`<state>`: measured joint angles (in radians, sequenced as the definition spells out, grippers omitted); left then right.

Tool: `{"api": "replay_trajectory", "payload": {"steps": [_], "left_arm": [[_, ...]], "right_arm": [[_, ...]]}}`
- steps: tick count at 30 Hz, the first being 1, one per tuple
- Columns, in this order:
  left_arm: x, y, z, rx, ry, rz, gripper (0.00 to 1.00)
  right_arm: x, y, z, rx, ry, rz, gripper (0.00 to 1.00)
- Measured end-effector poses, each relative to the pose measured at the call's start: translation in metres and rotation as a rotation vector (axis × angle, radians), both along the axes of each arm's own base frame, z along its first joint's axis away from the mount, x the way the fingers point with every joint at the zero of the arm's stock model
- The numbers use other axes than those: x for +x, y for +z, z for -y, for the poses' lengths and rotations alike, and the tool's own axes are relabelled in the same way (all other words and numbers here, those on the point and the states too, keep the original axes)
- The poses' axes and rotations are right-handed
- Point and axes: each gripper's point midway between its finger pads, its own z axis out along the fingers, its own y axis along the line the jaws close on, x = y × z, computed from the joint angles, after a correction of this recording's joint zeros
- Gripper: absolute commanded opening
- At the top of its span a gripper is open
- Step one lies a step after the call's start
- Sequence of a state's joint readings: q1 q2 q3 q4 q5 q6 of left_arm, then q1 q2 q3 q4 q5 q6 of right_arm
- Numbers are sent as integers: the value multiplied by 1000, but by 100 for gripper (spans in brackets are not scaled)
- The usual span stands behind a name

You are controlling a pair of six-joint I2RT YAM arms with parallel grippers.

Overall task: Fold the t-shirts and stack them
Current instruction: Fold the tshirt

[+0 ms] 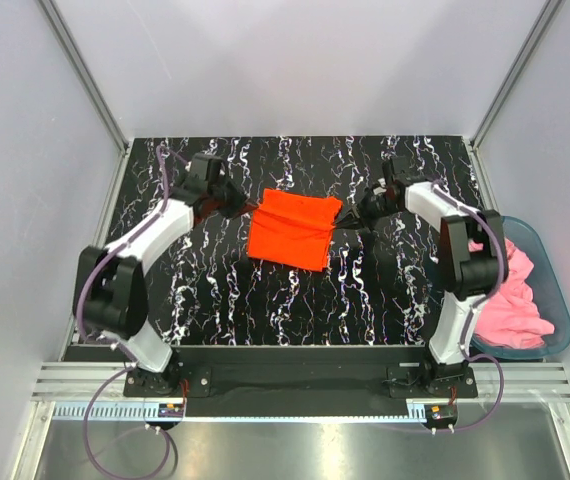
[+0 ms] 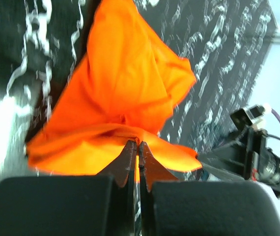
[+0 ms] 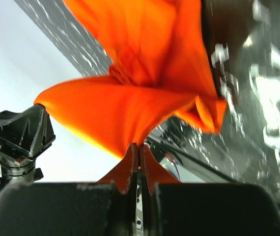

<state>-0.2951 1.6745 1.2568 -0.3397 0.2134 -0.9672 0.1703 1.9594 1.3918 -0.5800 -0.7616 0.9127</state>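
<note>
Two grips: left claw [image 2: 137, 145] and right claw [image 3: 139, 146] pinch shut on opposite edges of the orange shirt [image 1: 290, 230], mid worktop [image 1: 225, 290]. Cloth looks light and limp, so corners should hold best. A pink shirt [image 1: 520, 290] fills the bin [image 1: 563, 310].

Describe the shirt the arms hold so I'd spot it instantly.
On the black table, look at the middle. The orange shirt is pinched by the left gripper and right gripper. It's bright orange-red; the pink shirt lies heaped in the bin.
</note>
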Motion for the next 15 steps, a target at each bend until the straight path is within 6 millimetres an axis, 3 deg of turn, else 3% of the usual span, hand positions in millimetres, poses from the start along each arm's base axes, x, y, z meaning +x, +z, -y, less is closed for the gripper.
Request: {"api": "replay_trajectory", "payload": {"steps": [8,15], "left_arm": [[-86,37,-15,-82,10,71,0],[-144,48,-18,-153,9,106,0]], "right_arm": [[-70,44,-11,12,56,79,0],[-131,64,-17,25,80,100,0]]}}
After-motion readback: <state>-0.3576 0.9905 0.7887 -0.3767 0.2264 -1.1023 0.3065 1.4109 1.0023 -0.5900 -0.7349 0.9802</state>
